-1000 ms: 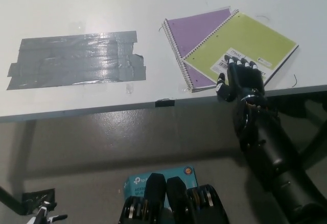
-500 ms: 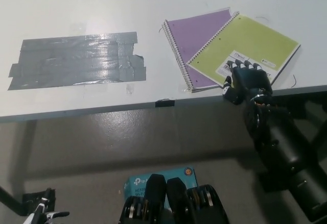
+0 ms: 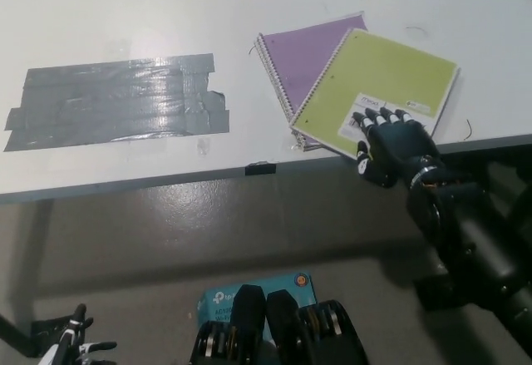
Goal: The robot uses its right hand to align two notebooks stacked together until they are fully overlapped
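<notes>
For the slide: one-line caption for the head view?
Black right hand rests on the green notebook, skewed over the purple notebook; left hand sits idle at lower left.

Lab-like test space: white table (image 3: 125,16), grey tape patch (image 3: 116,107), bare concrete floor (image 3: 208,232).

Glossy grey tape (image 3: 116,109) on a smooth matt white table (image 3: 249,16); matt, probably card, spiral-bound notebook covers (image 3: 378,86).
</notes>
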Action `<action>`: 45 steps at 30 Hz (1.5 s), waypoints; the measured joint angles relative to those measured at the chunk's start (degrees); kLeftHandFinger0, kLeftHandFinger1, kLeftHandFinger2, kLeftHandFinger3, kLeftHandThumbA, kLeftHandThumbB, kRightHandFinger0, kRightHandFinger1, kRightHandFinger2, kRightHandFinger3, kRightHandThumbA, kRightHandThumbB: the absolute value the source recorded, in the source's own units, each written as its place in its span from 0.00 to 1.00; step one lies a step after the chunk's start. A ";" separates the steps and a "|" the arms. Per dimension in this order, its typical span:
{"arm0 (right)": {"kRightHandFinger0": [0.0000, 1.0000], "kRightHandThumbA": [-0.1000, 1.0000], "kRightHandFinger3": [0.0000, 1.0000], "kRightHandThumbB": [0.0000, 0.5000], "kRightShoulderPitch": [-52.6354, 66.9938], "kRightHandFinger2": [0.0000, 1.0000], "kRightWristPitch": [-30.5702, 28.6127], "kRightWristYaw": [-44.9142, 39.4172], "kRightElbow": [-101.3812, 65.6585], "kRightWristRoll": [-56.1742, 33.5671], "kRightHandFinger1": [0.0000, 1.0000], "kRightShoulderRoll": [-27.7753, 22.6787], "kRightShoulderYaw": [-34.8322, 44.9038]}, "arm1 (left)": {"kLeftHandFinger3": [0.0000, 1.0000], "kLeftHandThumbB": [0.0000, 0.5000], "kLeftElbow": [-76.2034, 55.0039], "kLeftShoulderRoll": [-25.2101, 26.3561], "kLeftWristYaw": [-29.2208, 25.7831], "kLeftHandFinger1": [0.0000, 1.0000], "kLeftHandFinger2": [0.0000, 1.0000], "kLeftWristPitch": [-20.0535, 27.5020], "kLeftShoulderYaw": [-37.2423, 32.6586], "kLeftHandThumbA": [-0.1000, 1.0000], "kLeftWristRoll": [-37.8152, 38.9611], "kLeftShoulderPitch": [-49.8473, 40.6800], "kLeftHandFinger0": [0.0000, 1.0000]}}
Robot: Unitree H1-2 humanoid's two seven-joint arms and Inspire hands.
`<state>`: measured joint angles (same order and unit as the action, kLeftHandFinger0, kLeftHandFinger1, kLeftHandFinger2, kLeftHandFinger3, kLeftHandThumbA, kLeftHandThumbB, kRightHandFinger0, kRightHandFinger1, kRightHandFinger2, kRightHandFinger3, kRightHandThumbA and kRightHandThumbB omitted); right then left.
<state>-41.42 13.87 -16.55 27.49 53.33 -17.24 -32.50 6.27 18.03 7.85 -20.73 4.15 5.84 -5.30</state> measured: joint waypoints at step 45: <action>1.00 1.00 1.00 0.85 -10.21 1.00 -21.36 12.28 7.01 12.54 1.00 -11.53 -18.49 | 1.00 1.00 -0.76 0.27 2.60 0.56 0.65 1.85 -1.76 1.00 -2.00 -0.04 0.54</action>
<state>-51.64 -7.49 -4.27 34.50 65.87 -28.77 -50.99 5.51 18.30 10.44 -18.88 2.39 3.84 -5.34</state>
